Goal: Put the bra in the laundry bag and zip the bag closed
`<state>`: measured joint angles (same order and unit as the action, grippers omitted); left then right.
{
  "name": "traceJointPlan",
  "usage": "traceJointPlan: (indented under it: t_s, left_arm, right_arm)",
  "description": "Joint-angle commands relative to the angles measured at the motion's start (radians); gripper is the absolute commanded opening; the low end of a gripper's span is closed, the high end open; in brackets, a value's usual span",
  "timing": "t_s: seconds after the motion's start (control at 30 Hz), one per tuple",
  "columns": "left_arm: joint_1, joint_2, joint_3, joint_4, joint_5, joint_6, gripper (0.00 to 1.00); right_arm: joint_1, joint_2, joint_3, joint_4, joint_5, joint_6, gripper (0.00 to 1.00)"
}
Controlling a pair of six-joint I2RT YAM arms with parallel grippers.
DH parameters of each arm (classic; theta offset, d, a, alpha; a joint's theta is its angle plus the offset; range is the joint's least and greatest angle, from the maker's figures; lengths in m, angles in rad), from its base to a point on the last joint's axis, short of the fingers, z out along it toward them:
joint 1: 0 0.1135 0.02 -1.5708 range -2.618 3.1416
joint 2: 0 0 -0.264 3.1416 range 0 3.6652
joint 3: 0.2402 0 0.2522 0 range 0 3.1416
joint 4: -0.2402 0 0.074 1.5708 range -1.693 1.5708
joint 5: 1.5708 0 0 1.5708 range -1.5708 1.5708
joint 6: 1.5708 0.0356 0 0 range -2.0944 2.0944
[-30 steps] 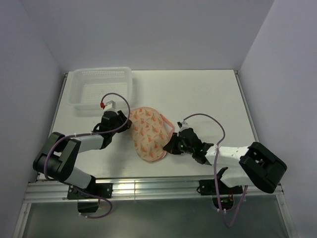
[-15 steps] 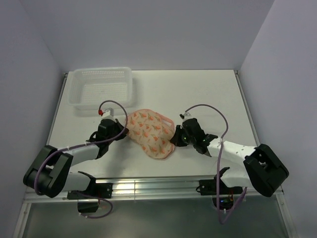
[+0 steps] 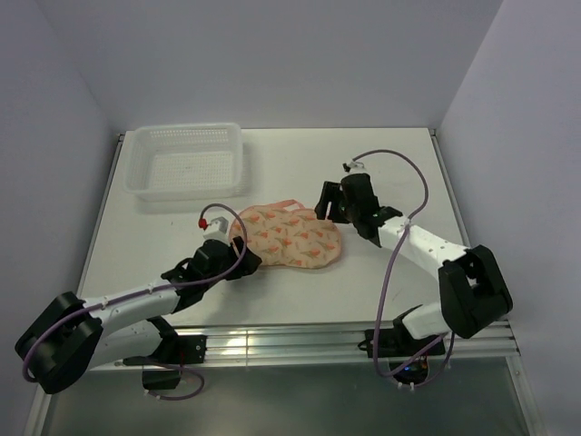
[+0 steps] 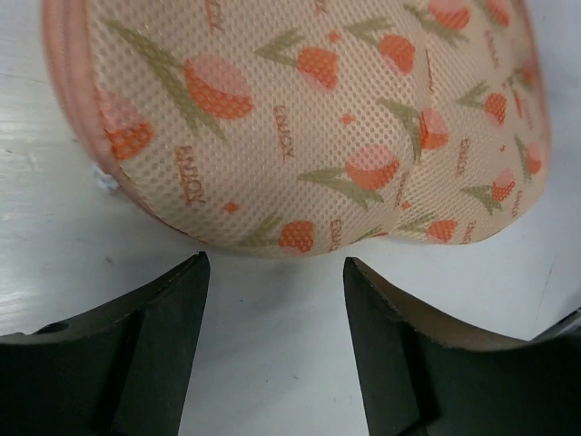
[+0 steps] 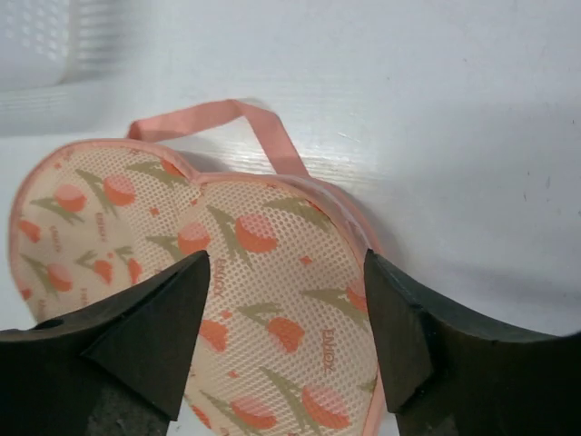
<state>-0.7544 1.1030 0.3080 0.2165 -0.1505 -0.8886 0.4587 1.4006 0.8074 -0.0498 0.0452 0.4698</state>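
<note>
The laundry bag (image 3: 292, 240) lies shut on the table, a peach two-lobed case with orange print. Its mesh shell fills the top of the left wrist view (image 4: 309, 118). In the right wrist view the laundry bag (image 5: 272, 300) shows its pink loop (image 5: 227, 123) lying flat behind it. My left gripper (image 3: 243, 258) sits just off the bag's near left end, open, with only bare table between its fingers (image 4: 275, 272). My right gripper (image 3: 327, 202) hovers at the bag's far right side, open and holding nothing (image 5: 286, 272). The bra is hidden.
A white plastic lattice basket (image 3: 186, 162) stands at the back left of the table, and its corner shows in the right wrist view (image 5: 36, 45). The white table (image 3: 399, 173) ends at a metal rail (image 3: 272, 341) along the near side.
Both grippers have opened and let go of the bag. The bag swung from a diagonal to lying across the table. The right gripper moved toward the far side; the left drew back.
</note>
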Motion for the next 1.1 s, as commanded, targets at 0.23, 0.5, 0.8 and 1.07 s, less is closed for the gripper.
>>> traceJointPlan:
  t_s: [0.23,0.5,0.8,1.07]
  left_arm:
    - [0.050,-0.086,0.141,-0.244,-0.224,0.080,0.65]
    - [0.283,-0.146,0.006,-0.029,-0.028,0.158,0.64]
    - [0.291,-0.025,0.017,0.112,0.035,0.188,0.60]
    - [0.290,0.029,-0.016,0.153,0.109,0.143,0.48]
  right_arm:
    - [0.176,-0.279,-0.236,0.103,-0.096,0.160,0.72]
    - [0.403,-0.289,-0.464,0.358,-0.039,0.461,0.73]
    - [0.289,-0.229,-0.447,0.377,0.078,0.434,0.63]
    - [0.055,-0.158,-0.323,0.320,0.030,0.225,0.63]
